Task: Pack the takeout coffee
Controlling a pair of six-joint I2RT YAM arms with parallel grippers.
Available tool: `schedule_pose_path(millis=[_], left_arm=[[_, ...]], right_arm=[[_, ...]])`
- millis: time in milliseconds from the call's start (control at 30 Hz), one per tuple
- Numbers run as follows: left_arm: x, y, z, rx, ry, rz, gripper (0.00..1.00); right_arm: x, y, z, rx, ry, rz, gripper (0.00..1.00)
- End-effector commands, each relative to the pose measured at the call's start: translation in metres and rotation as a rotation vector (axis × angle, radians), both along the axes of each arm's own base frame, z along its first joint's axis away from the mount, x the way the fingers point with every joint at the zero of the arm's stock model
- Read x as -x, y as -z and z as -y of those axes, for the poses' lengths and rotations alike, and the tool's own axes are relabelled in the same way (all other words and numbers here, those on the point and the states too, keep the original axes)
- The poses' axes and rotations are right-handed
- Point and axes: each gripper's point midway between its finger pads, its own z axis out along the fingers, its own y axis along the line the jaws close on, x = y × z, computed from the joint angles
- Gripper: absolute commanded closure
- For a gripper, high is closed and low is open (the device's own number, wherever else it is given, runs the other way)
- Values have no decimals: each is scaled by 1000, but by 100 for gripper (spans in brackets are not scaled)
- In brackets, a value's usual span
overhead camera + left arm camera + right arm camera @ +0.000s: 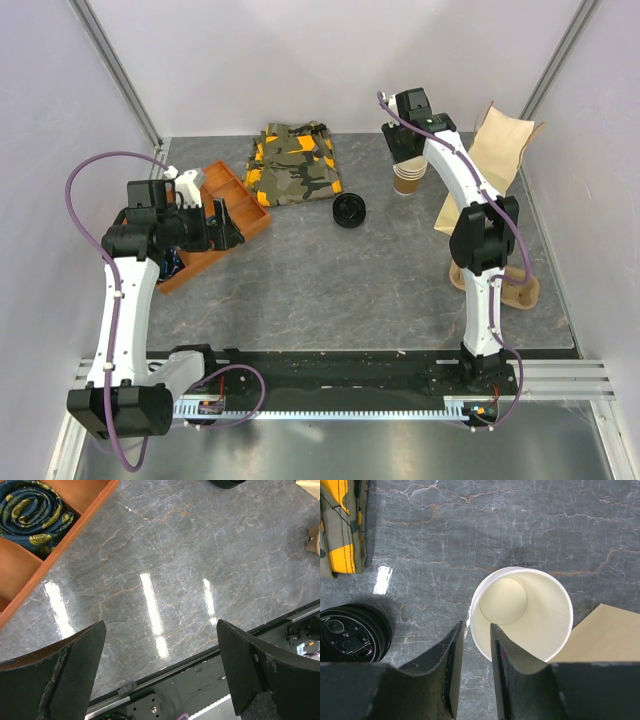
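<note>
1. We see no lidded takeout coffee yet. The tan paper cups (525,610) stand open-topped at the far right of the surface (330,290), just beside the paper bag (505,145). The black lid (350,635) lies apart on their left.
2. Our right hand (476,630) hangs over the cups, narrowly parted, with one finger outside the rim and one inside. We judge this suits pinching the wall, though no clamp shows.
3. Our left hand (160,625) gapes wide and empty near the orange tray (75,535), which holds a rolled tie (30,510).
4. The surface is glossy grey marble-patterned, with a camouflage cloth (292,160) at the back. White panels (300,60) enclose it.
</note>
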Motion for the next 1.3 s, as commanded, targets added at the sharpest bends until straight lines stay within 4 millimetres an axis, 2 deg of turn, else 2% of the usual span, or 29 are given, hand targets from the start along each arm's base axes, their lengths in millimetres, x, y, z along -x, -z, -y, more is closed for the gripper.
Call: schedule_pose_path(millis=[0, 667, 833, 1033, 1067, 1267], left_arm=[[-8, -4, 2, 4, 27, 44, 0], [-14, -2, -1, -10, 19, 34, 0], [-15, -1, 0, -2, 18, 25, 0], [-16, -2, 0, 0, 18, 26, 0], [-17, -3, -1, -2, 17, 27, 0], [-16, -2, 1, 5, 23, 23, 0]], right_arm=[[-4, 3, -1, -20, 6, -5, 64], [-7, 15, 11, -33, 22, -36, 70], [-6, 15, 9, -44, 14, -42, 75], [-5, 13, 10, -42, 6, -43, 96], [-5, 8, 10, -43, 4, -32, 100], [-1, -13, 13, -27, -7, 4, 100]])
